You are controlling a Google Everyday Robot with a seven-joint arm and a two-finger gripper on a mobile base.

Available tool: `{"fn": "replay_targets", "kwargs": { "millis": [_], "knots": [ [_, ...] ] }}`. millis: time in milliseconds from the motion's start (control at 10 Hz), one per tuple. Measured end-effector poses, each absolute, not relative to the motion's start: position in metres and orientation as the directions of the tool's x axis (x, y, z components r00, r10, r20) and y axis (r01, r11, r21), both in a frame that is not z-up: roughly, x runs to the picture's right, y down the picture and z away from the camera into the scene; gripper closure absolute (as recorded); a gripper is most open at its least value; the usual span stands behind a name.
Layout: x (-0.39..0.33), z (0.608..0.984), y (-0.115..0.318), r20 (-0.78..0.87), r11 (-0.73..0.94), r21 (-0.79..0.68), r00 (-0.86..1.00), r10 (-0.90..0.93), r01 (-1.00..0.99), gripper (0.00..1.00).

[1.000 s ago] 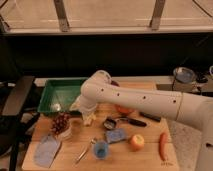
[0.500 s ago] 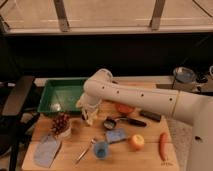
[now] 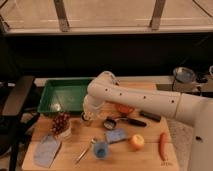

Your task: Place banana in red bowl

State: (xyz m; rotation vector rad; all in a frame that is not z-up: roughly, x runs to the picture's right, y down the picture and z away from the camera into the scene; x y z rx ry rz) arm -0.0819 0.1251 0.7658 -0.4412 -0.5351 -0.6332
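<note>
My gripper (image 3: 88, 116) hangs from the white arm and sits low over the wooden table, just in front of the green tray's right front corner. A small pale-yellow shape, its own fingers (image 3: 88, 119), shows at its tip; I cannot tell whether the banana is held. The red bowl (image 3: 125, 109) lies right of the gripper, mostly hidden behind the arm, with only its orange-red front rim showing.
The green tray (image 3: 60, 95) is at the back left. Dark grapes (image 3: 60, 123), a grey cloth (image 3: 46, 150), a spoon (image 3: 84, 152), a blue cup (image 3: 100, 149), a blue sponge (image 3: 116, 136), a round orange fruit (image 3: 136, 142), a carrot-like stick (image 3: 162, 145) and a black-handled tool (image 3: 125, 121) lie on the table.
The arm has shifted only slightly. The gripper stays at about the same spot by the tray's front corner.
</note>
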Motion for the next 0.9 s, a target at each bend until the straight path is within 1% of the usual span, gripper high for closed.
{"fn": "replay_targets", "kwargs": {
  "millis": [100,200,400,600,700,900],
  "knots": [
    [-0.074,0.762,0.115,0.579,0.741,-0.222,0.697,-0.423,0.634,0.98],
    [-0.066,0.757,0.105,0.568,0.757,-0.221,0.712,-0.413,0.615,1.00],
    [-0.039,0.738,0.069,0.531,0.803,-0.209,0.754,-0.386,0.558,1.00],
    [0.005,0.717,0.026,0.480,0.850,-0.190,0.802,-0.357,0.492,1.00],
    [0.035,0.711,0.006,0.440,0.874,-0.185,0.833,-0.336,0.450,1.00],
    [0.083,0.717,-0.026,0.362,0.904,-0.193,0.884,-0.295,0.381,1.00]
  ]
}}
